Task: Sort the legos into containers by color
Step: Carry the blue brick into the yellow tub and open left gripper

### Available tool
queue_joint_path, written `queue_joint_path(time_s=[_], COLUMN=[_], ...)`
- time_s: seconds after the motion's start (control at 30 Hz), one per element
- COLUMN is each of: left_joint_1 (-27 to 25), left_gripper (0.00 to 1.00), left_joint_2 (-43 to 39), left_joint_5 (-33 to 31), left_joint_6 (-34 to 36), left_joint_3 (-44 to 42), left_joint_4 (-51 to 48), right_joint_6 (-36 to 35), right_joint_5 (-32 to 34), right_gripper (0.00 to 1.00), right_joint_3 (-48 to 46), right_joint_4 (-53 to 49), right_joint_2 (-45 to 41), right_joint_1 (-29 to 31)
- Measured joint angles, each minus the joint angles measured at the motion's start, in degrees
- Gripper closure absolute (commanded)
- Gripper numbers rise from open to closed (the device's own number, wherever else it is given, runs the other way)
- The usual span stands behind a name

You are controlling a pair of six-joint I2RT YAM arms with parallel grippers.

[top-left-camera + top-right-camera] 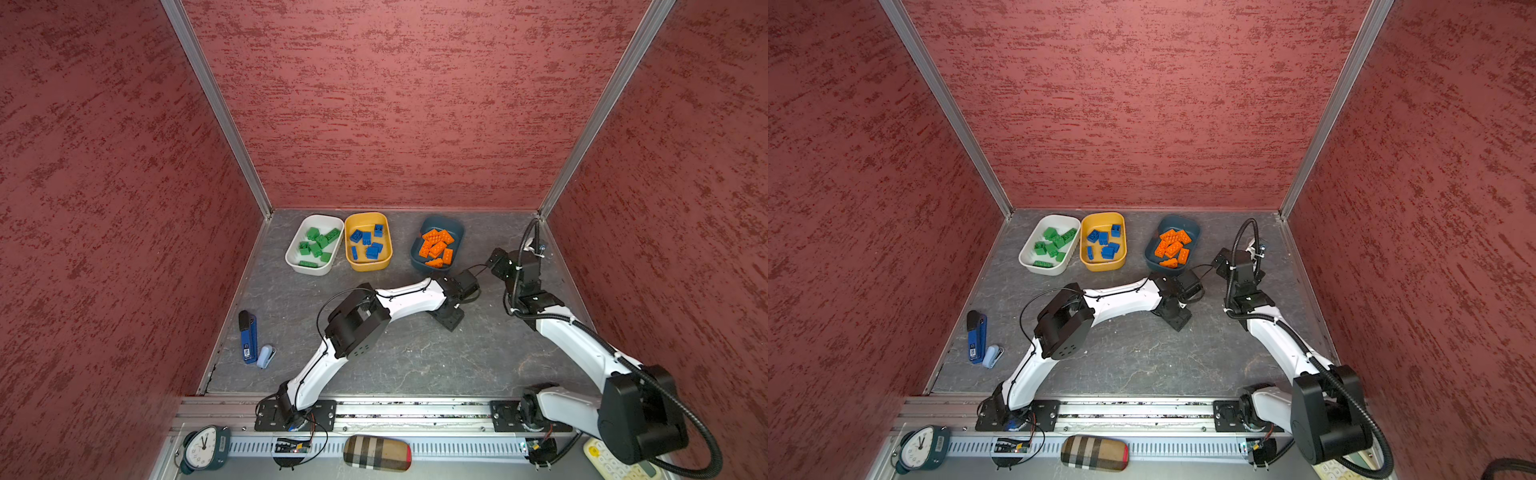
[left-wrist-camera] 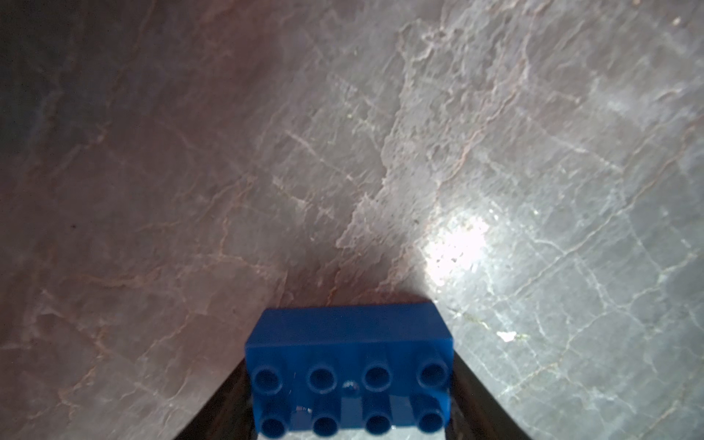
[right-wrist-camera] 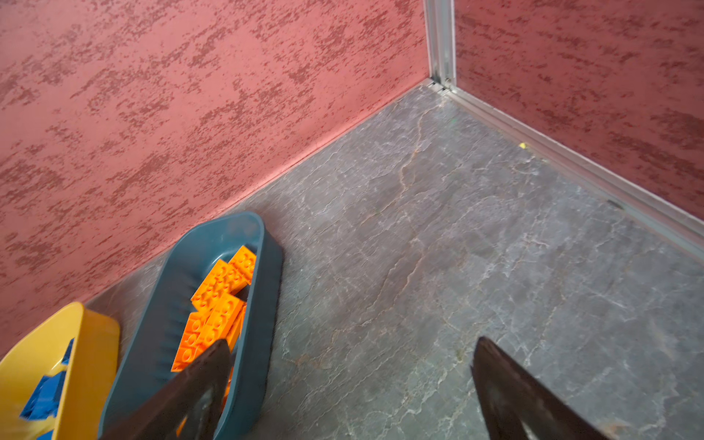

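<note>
- The left fingers [image 2: 221,411] clamp both ends of a blue lego [image 2: 348,331], studs toward the camera, at the bottom middle of the left wrist view. I cannot tell whether it rests on the tabletop [image 2: 343,152] or hangs just above it.
- The right fingers [image 3: 198,388] are spread wide and empty, beside the teal tub [image 3: 263,304] of orange legos [image 3: 217,301].
- Risk, as I judge it: the hold sits near the fingertips, so the lego may twist out on the way to the yellow tub [image 1: 368,266], upper middle in a top view. The two arms are close and may clash.
- Writing: the stapler [image 1: 248,338] label and the clock [image 1: 203,449] numerals are too small to read.
</note>
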Motion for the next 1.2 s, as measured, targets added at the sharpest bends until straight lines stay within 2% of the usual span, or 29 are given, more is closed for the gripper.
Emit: queue_joint_path(time_s=[0.13,0.27,0.4,0.53,0.63,0.83,1.03,1.2], left_joint_1=[3.56,11.17,20.26,28.30,32.70,38.38,39.80,39.80], left_gripper=[0.45,0.45,0.45,0.44,0.44,0.43,0.41,0.30], left_joint_2=[-5.95,-15.08,-21.90,-23.47,-21.94,-11.72,-3.37,1.07], left_joint_5=[0.85,0.83,0.70,0.35,0.52,3.48,6.93,9.29], left_joint_6=[-0.52,-1.18,-1.29,-0.81,-0.42,1.95,7.74,12.41], left_joint_3=[-8.02,-14.53,-16.15,-16.13,-15.37,-7.06,-0.44,4.72], left_joint_4=[3.50,7.04,10.25,13.77,15.67,19.04,19.96,19.82], right_joint_6=[-0.02,-0.07,-1.03,-2.12,-2.43,-2.84,-3.85,-3.91], right_joint_5=[-4.63,-10.95,-14.99,-16.70,-17.27,-17.57,-16.81,-16.02], right_gripper=[0.01,0.01,0.01,0.01,0.01,0.01,0.01,0.01], right_joint_3=[1.49,3.82,6.27,8.74,10.27,12.59,13.00,12.94], right_joint_4=[1.18,3.23,4.37,4.61,4.68,4.50,3.58,2.43], right_joint_2=[1.29,4.15,7.56,10.47,12.15,13.77,13.27,11.72], right_joint_1=[0.00,0.11,1.40,3.61,4.70,5.22,5.27,5.27])
